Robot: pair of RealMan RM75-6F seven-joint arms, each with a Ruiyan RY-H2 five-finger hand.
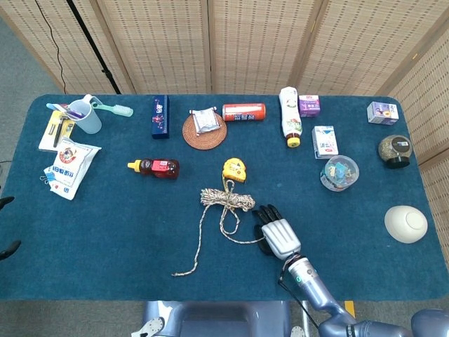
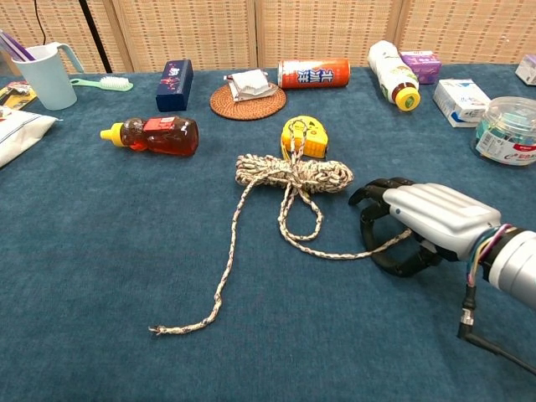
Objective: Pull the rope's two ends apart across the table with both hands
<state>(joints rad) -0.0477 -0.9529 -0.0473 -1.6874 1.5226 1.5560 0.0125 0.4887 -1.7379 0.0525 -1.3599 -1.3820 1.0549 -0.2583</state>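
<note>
A speckled rope lies mid-table, its coiled bundle (image 2: 293,173) just in front of a yellow tape measure (image 2: 304,135). One end (image 2: 156,329) trails to the front left and lies free. The other end (image 2: 400,239) runs right and passes under my right hand (image 2: 423,222), which also shows in the head view (image 1: 278,233). That hand arches over this end, fingers (image 2: 370,201) curled down to the cloth and thumb below, with a gap between them. Only dark tips of my left hand (image 1: 5,248) show at the head view's left edge, far from the rope.
A honey bottle (image 2: 159,134) lies left of the rope. A woven coaster (image 2: 247,102), a red can (image 2: 314,73) and a blue box (image 2: 174,84) sit behind. A plastic jar (image 2: 507,130) and a white bottle (image 2: 394,74) are at the right, and a white bowl (image 1: 405,223) at the far right.
</note>
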